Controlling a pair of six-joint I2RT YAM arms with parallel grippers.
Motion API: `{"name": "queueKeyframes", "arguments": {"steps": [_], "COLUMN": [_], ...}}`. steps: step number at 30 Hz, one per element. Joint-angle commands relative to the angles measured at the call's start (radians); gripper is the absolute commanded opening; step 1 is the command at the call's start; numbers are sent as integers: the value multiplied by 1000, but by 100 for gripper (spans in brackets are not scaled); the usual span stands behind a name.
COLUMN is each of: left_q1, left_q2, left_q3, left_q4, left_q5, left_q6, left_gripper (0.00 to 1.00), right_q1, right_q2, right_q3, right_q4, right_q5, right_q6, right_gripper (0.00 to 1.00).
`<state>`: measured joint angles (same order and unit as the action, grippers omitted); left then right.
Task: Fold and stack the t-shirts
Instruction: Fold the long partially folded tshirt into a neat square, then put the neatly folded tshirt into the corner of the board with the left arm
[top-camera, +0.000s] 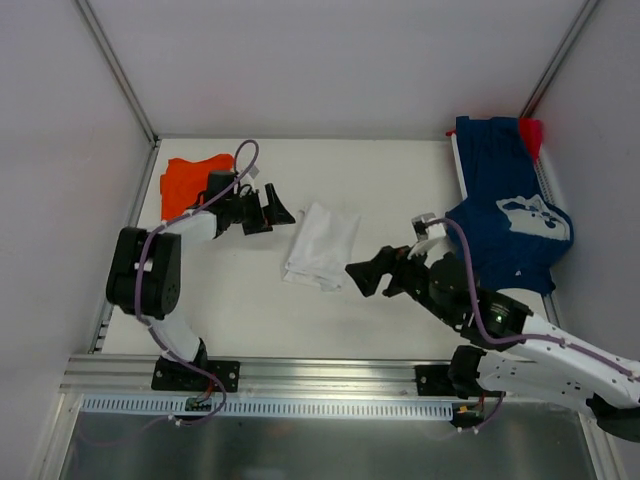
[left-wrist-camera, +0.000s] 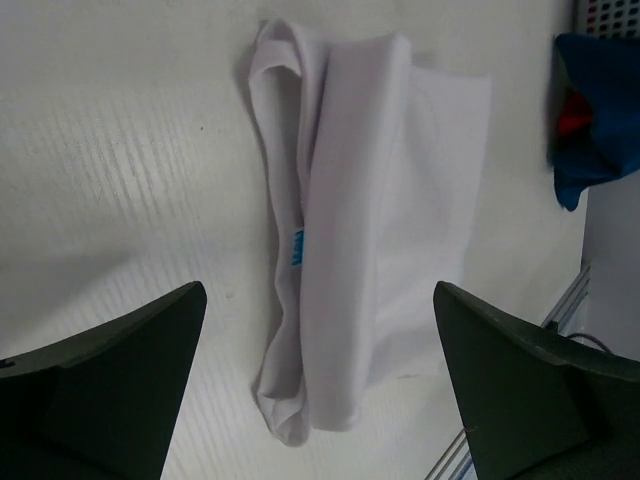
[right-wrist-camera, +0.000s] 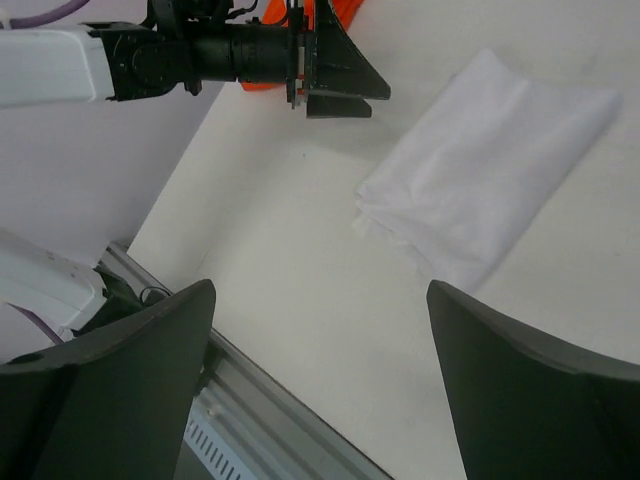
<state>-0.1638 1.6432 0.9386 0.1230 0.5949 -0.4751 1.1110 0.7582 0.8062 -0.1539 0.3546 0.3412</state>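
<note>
From above, the folded white shirt (top-camera: 320, 246) lies as a soft, uneven rectangle mid-table (top-camera: 380, 180), between both grippers and touching neither. The left gripper (top-camera: 274, 209) is just left of it, the right gripper (top-camera: 368, 276) just near-right. A folded orange shirt (top-camera: 190, 182) sits in the far left corner. The navy shirt (top-camera: 510, 215) with white print drapes at the right edge, with a red scrap (top-camera: 531, 134) behind it.

The left wrist view shows dark wedge fingers spread wide with nothing between them. Only here do the white shirt's rolled folds and a small blue label (left-wrist-camera: 296, 247) show.

The right wrist view shows its jaws wide apart too, empty above bare matte tabletop. The white shirt looks smooth and flat from here.
</note>
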Motion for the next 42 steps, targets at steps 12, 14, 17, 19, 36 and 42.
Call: {"name": "queueKeyframes", "arguments": {"steps": [12,14,17,19,36,42], "left_q1": [-42,-48,-68,-89,-212,-232], "left_q2": [233,251,270,280,420,412], "left_q3": [75,72,68,71,98,109], "left_q4": [-69,-43,-16,-7,69,49], "left_q5": [74,108,115,115,74,25], "left_q6": [78,64,58,56,-3,-11], "left_gripper": [99,99,99,99,25,0], "right_q1": [101,102,104,107,115,119], "right_q2": [-300,-281,-250,-244,-335,-421], "right_q3": [-76,-76,-76,-79,-105,-133], "right_q4": [-366,-360,-352,-346,-406,-435], "right_q5": [242,244,244,244,277,277], "right_q6": [136,142,154,157,199,220], "right_gripper": [91,91,91,91,91,91]}}
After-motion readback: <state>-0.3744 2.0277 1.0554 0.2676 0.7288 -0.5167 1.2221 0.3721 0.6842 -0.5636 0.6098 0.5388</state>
